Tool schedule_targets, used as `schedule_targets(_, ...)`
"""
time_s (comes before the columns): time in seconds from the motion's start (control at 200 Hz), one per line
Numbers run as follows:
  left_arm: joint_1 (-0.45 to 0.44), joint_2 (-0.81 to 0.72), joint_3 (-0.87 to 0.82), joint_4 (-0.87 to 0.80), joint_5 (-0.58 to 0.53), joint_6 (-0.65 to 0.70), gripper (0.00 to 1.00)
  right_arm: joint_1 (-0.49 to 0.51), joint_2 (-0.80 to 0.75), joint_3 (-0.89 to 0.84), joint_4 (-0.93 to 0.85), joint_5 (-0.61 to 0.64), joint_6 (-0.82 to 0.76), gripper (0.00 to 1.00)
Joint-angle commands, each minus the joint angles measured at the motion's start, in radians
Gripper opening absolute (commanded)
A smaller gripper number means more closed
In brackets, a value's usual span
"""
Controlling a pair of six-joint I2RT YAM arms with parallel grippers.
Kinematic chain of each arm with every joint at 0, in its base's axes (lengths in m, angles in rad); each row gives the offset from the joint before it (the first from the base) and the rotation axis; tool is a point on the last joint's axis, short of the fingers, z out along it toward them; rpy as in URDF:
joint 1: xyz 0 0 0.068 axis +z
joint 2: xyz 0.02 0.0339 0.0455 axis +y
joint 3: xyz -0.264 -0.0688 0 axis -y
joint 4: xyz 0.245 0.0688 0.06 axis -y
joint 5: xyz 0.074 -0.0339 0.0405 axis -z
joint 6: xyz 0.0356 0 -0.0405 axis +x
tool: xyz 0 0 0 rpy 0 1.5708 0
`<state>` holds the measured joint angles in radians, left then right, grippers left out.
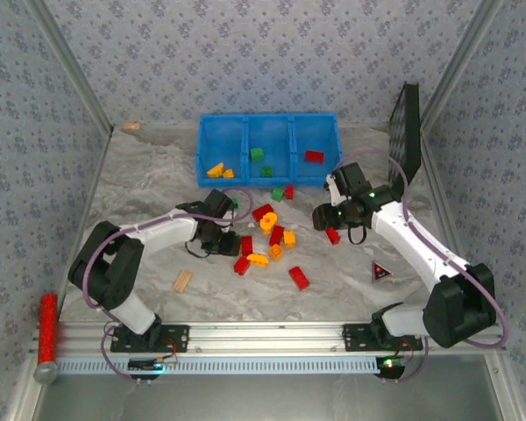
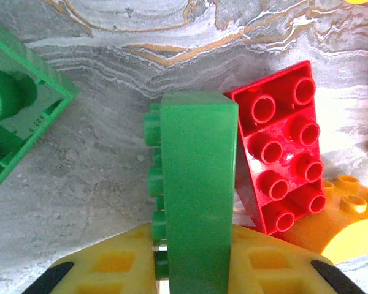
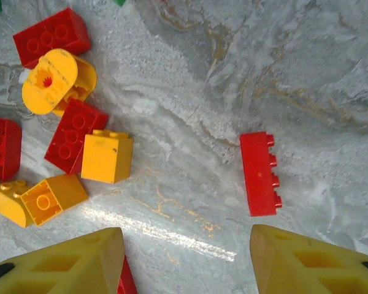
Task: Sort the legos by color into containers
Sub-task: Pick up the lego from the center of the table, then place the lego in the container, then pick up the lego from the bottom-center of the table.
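While the left gripper (image 2: 193, 260) is clamped on a green brick (image 2: 196, 184), the right gripper (image 3: 185, 239) stands wide apart with nothing in it over the grey marbled worktop (image 3: 306, 73).

Seen from the left wrist, the green brick stands on its edge with a smooth face toward the camera and its studs pointing left. It is pinched between two yellow fingers (image 2: 104, 266). Whether it rests on the worktop or hangs just above it is hard to tell. A red eight-stud brick (image 2: 282, 153) touches its right side, tilted. The lower end of that one lies on a rounded orange-yellow brick (image 2: 346, 214). An upturned green piece (image 2: 18, 104) lies apart at the left, hollow side up.

Seen from the right wrist, a narrow red brick (image 3: 260, 174) lies on its side with its studs to the right, just ahead of the right finger and touching neither finger. A loose cluster of red and orange-yellow pieces (image 3: 67, 135) sits to the left.

From above, the blue bin (image 1: 268, 117) sits at the far side of the worktop. Its left compartment holds orange-yellow bricks (image 1: 217, 170), the middle one green bricks (image 1: 257, 154) and the right one a single red piece (image 1: 314, 156). The other legos (image 1: 276, 234) lie scattered between the two grippers, near the middle of the worktop.
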<state>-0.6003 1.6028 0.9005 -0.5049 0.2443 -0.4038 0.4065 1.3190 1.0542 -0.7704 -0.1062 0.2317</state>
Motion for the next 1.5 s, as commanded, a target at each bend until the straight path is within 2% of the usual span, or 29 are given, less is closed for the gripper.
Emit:
schedule_targets(0.0, 0.013, -0.039, 0.027, -0.041, -0.014, 0.003, 0.23, 0.031, -0.028, -0.037, -0.011, -0.056, 0.050, 0.58)
schedule_targets(0.16, 0.022, -0.028, 0.051, -0.047, -0.016, 0.012, 0.19, 0.134, -0.042, -0.102, 0.014, -0.064, 0.112, 0.62)
schedule_targets(0.365, 0.024, -0.019, 0.124, -0.094, -0.026, 0.031, 0.17, 0.278, -0.028, -0.185, 0.085, 0.001, 0.173, 0.66)
schedule_targets(0.695, 0.023, 0.042, 0.535, -0.169, -0.082, 0.069, 0.17, 0.405, 0.040, -0.258, 0.201, 0.055, 0.149, 0.74)
schedule_targets(0.989, 0.002, 0.257, 0.829, -0.146, -0.154, 0.035, 0.17, 0.435, 0.120, -0.285, 0.230, 0.121, 0.168, 0.72)
schedule_targets(1.219, -0.006, 0.487, 1.068, -0.169, -0.190, 0.028, 0.17, 0.457, 0.178, -0.303, 0.247, 0.145, 0.181, 0.70)
schedule_targets(1.374, -0.028, 0.650, 1.298, -0.305, -0.277, 0.046, 0.17, 0.463, 0.207, -0.312, 0.252, 0.155, 0.189, 0.65)
schedule_targets(1.494, -0.030, 0.766, 1.453, -0.393, -0.293, 0.046, 0.17, 0.463, 0.213, -0.324, 0.260, 0.159, 0.192, 0.57)
